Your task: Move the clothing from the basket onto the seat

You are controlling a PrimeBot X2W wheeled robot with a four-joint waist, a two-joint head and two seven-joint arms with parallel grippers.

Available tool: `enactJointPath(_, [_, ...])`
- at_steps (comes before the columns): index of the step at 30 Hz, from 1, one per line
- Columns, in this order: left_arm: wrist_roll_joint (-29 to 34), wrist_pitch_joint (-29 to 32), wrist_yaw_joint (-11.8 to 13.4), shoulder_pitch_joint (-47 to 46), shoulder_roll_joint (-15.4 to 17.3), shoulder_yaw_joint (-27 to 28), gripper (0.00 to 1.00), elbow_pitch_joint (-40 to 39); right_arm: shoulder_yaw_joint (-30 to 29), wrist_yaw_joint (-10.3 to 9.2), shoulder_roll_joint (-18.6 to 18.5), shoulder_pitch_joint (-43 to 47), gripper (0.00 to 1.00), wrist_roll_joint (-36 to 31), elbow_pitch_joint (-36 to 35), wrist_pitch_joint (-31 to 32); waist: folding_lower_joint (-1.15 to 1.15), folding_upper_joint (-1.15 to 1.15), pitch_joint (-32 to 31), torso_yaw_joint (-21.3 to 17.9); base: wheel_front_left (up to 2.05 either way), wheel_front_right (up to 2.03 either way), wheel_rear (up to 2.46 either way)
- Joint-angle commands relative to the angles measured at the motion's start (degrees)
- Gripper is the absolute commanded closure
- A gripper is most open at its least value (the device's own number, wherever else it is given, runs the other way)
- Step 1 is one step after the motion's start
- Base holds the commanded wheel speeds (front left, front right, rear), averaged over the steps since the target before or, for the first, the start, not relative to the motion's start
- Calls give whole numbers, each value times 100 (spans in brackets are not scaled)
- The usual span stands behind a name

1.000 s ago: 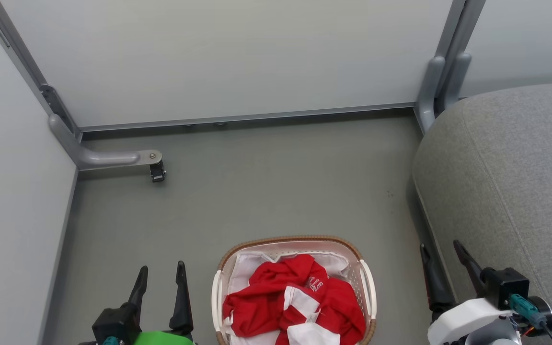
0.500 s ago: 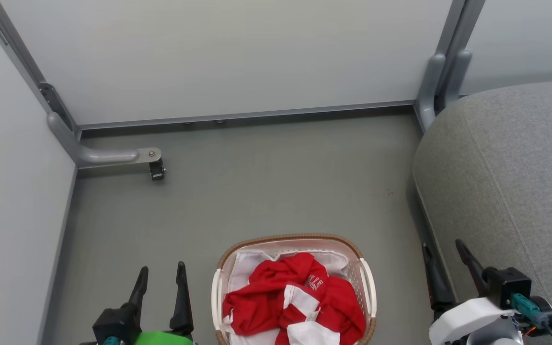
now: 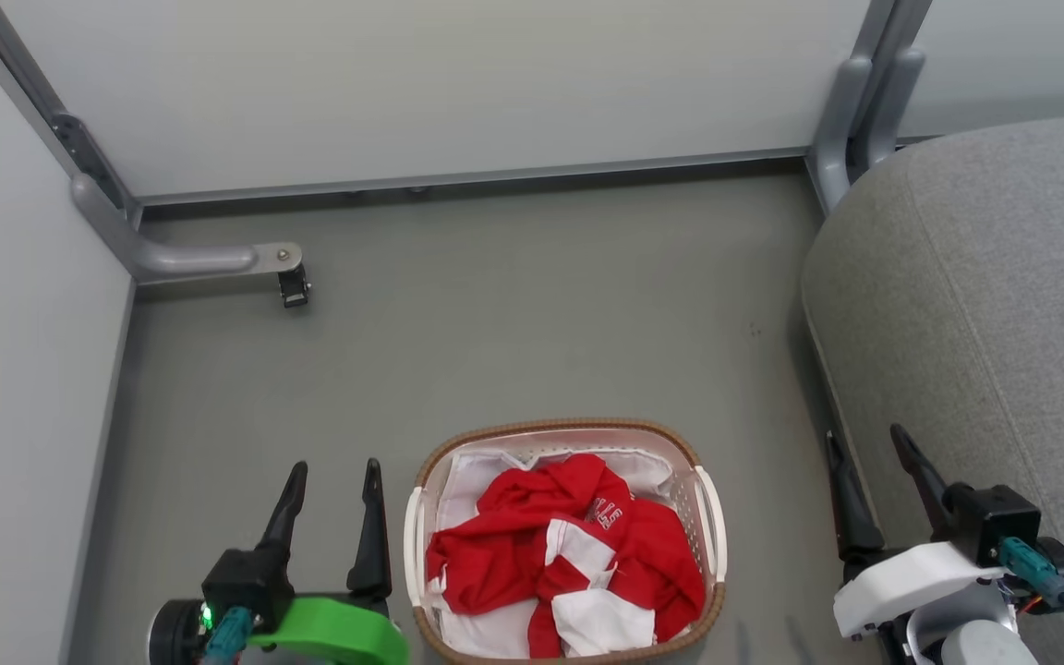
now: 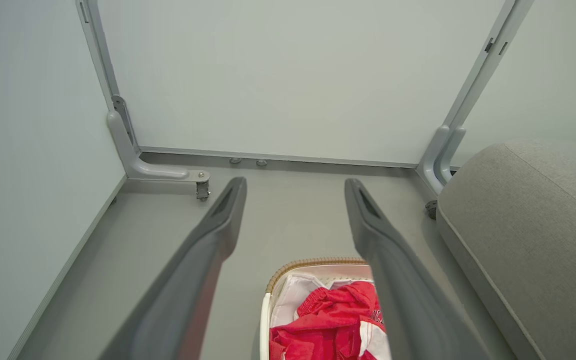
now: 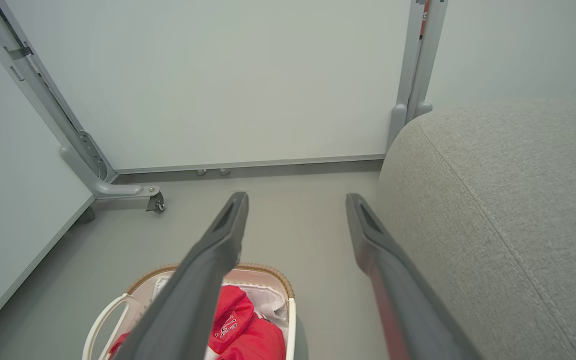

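Since the whole head view has slid up compared with a second ago, that's the camera tipping down, not stuff moving. More of the basket (image 3: 569,427) shows now at 6 o'clock. The clothing (image 3: 513,554) is still heaped inside it, red with white patches, same folds as before, lying on the white liner (image 3: 481,471). The seat (image 3: 1003,305) fills the 3 o'clock side, well apart from the basket. The left gripper (image 3: 333,465) is at 7 o'clock just beside the basket's left handle, fingers spread wide with nothing between them. The right gripper (image 3: 864,431) is at 5 o'clock between basket and seat, also spread and empty. Both are as wide as earlier. A little caster (image 3: 293,284) sits on the floor (image 3: 495,323) at 10 o'clock.
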Motion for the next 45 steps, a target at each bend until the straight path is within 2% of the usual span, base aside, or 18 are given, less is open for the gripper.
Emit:
enactJointPath(1, [109,-4,-28,-198,32,-29,0,-7,-28,-2,-32,-99,0,-50,-27,-28,0,0,314,-13,0,0,0])
enactJointPath(13, [720,-4,-405,-1483,32,-620,0,632,-258,-2,-31,-683,0,-136,-238,-28,0,0,1569,-321,0,0,0])
enactJointPath(18, [944,-4,-569,-2031,33,-1042,0,1269,-387,-2,-29,-936,0,-76,-328,-28,0,0,2068,-515,0,0,0])
enactJointPath(25, [1248,-4,-707,-2832,38,-1742,0,2643,-374,-2,-27,-1249,0,54,-453,-28,0,0,2730,-768,0,0,0])
enactJointPath(35, [982,32,-758,-3592,35,-2327,0,4088,-177,-2,-26,-1546,0,257,-557,-27,0,0,3394,-1051,0,0,0])
enactJointPath(45, [673,90,-759,-4175,36,-2486,0,5041,-73,-2,-26,-1768,0,422,-639,-27,0,0,3885,-1275,0,0,0])
